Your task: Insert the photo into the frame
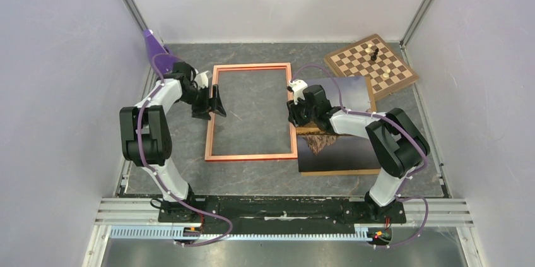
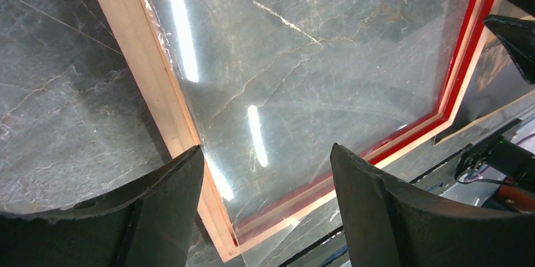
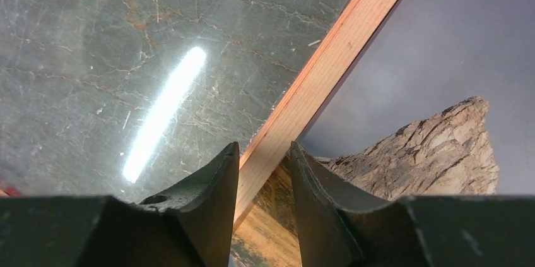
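The frame (image 1: 251, 156), a thin orange-red rectangle, is lying flat in the middle of the table (image 1: 265, 182), its long sides running near to far. Its clear pane is showing the grey marbled surface through it and catching streaks of light. The photo (image 1: 348, 95) is lying face up just right of the frame, its left edge running along the frame's right rail, showing grey sky at the far end and a rocky peak.
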You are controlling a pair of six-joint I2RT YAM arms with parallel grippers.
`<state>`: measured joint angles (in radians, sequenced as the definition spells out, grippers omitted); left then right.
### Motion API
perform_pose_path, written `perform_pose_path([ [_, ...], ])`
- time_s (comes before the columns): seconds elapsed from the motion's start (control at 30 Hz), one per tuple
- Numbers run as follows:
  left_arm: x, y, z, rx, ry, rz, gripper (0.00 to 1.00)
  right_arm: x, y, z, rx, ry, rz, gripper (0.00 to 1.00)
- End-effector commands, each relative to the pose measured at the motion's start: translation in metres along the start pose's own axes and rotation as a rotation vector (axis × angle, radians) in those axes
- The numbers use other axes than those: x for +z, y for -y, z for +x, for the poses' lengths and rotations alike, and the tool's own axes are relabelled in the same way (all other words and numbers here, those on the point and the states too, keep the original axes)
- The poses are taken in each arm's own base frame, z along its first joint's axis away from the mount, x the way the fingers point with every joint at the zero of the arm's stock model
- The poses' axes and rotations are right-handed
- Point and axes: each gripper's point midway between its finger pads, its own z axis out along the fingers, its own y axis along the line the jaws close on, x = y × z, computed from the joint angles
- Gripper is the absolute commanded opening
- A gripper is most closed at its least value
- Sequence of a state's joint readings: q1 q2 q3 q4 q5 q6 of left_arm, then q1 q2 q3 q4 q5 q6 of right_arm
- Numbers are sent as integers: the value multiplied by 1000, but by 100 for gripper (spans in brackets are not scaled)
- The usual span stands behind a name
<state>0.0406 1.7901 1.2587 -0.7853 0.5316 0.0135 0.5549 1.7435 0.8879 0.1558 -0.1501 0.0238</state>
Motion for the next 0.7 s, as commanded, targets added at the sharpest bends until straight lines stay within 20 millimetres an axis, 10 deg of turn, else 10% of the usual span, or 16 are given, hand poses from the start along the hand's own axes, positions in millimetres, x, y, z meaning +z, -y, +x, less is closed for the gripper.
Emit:
perform_pose_path([
  [0.0, -10, 10, 7, -5, 3, -33, 80, -9, 4, -19, -27, 58, 39, 39],
  [0.67, 6, 6, 15, 29, -51, -108, 80, -4, -2, -3, 7, 34, 9, 51],
])
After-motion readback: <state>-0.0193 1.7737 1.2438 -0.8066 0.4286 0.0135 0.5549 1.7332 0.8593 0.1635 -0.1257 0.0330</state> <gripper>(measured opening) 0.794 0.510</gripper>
